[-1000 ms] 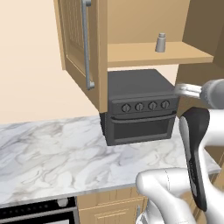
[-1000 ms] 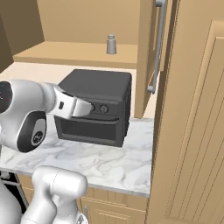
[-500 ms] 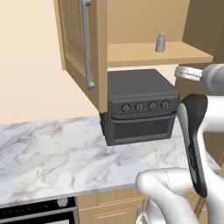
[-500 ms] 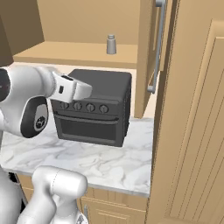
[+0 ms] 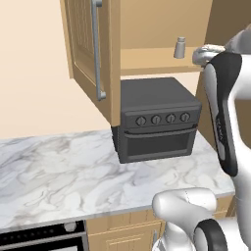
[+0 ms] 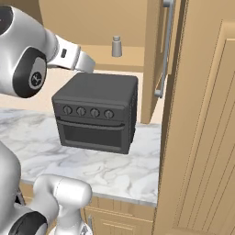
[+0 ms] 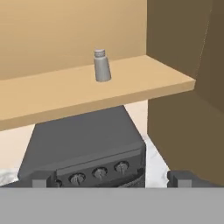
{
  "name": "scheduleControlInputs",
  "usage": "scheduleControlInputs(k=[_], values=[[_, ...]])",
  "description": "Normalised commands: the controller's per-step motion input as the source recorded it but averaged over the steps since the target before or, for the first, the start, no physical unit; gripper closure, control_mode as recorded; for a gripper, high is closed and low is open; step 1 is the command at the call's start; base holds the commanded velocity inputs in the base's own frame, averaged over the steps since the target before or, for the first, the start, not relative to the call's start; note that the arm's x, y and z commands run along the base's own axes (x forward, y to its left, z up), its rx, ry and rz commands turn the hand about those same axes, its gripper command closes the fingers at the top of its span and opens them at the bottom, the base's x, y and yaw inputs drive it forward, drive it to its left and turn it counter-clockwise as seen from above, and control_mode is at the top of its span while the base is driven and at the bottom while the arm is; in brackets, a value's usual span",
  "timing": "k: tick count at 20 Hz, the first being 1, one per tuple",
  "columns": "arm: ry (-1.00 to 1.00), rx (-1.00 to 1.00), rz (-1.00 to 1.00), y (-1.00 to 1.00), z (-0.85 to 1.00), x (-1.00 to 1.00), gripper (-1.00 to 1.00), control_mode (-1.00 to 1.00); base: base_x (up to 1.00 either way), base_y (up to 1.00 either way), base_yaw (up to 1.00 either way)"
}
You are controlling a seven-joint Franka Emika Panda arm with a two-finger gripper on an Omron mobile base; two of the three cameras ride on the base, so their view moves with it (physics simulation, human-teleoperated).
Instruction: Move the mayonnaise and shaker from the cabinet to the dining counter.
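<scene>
Shaker: the shaker [image 7: 102, 65] stands upright on the wooden shelf [image 7: 87, 94] of the cabinet [image 5: 93, 59], alone on the board, set back from the front edge and toward the open right end as the hand camera sees it. It is pale grey with a narrower cap. It also shows in the left base view [image 5: 180, 48] and the right base view [image 6: 116, 47].
Cabinet: light wood, mounted on the wall, its panelled door [image 5: 81, 46] swung open with a long metal bar handle [image 5: 96, 49]. In the right base view the other door [image 6: 158, 55] also stands open, with its own bar handle [image 6: 165, 50].
Hand: the hand [image 7: 112, 179] has its two grey fingertips [image 7: 40, 179] set wide apart at the bottom corners of the hand view, with nothing between them. It is in front of the shelf and at about shelf level, well apart from the shaker.
Arm: the white arm [image 5: 223, 112] rises at the right of the left base view, its upper end near the shelf's right end.
Toaster oven: a dark grey toaster oven [image 5: 157, 120] with a row of four knobs sits on the tabletop directly under the shelf.
Tabletop: white-grey marble tabletop [image 5: 54, 171], bare to the left of the oven, against a plain beige wall.
Tall panel: a tall light wood panel [image 6: 202, 137] stands at the right of the right base view.
</scene>
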Motion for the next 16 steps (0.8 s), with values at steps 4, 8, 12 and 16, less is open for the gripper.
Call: scheduleControlInputs(k=[4,8,12,16], values=[[0.08,-0.07,0.04,0.00,0.08,0.32,-1.00,-1.00,0.00,0.00,0.00],[0.00,-0.04,0.14,-0.07,-0.17,0.36,-1.00,-1.00,0.00,0.00,0.00],[-0.04,-0.05,0.14,-0.05,-0.20,0.40,-1.00,-1.00,0.00,0.00,0.00],[0.00,-0.06,0.12,-0.14,-0.13,0.46,-1.00,-1.00,0.00,0.00,0.00]])
